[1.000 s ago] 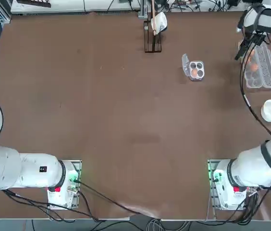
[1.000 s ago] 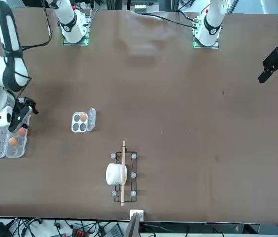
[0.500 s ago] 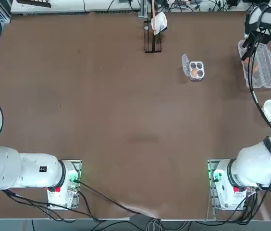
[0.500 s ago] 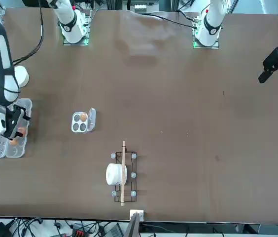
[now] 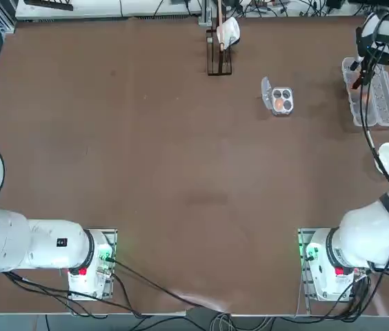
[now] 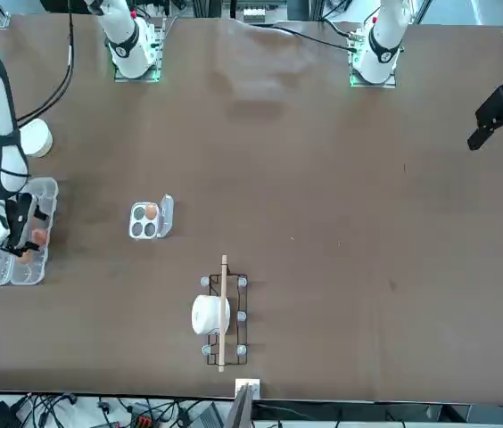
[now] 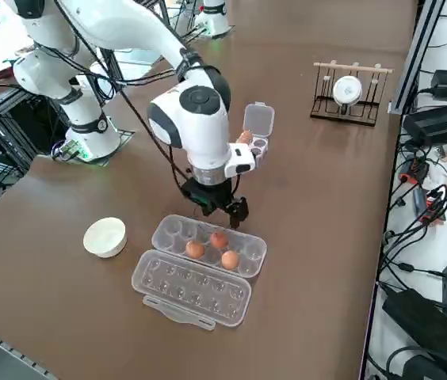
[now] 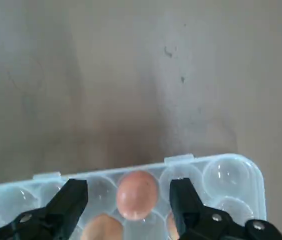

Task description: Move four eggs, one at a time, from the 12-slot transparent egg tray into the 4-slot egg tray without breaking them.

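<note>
Over the far right of the table (image 5: 181, 172), top view: you see the right gripper (image 5: 364, 69) above the long tray (image 5: 381, 103), whose long axis runs away from the robot. The small tray (image 5: 281, 101) lies well apart toward the middle, with one egg (image 5: 278, 103) already in a cup.

Front view: the gripper (image 6: 21, 230) hangs over the long tray (image 6: 2, 267) at the table's edge; orange eggs show beneath it. The small tray (image 6: 148, 220) is well apart. A rack (image 6: 223, 316) stands nearer the camera.

Right side view: three eggs (image 7: 219, 239) sit in the long tray's cupped half (image 7: 208, 241), its lid (image 7: 192, 289) folded out flat. The gripper (image 7: 219, 207) points down just above the nearest egg. A white bowl (image 7: 105, 237) rests beside the tray.

Right wrist view: the jaws stand wide apart and hold nothing. One egg (image 8: 137, 194) lies squarely between the fingers (image 8: 71, 200), so you would judge a straight descent is needed. Bare brown tabletop lies beyond.
</note>
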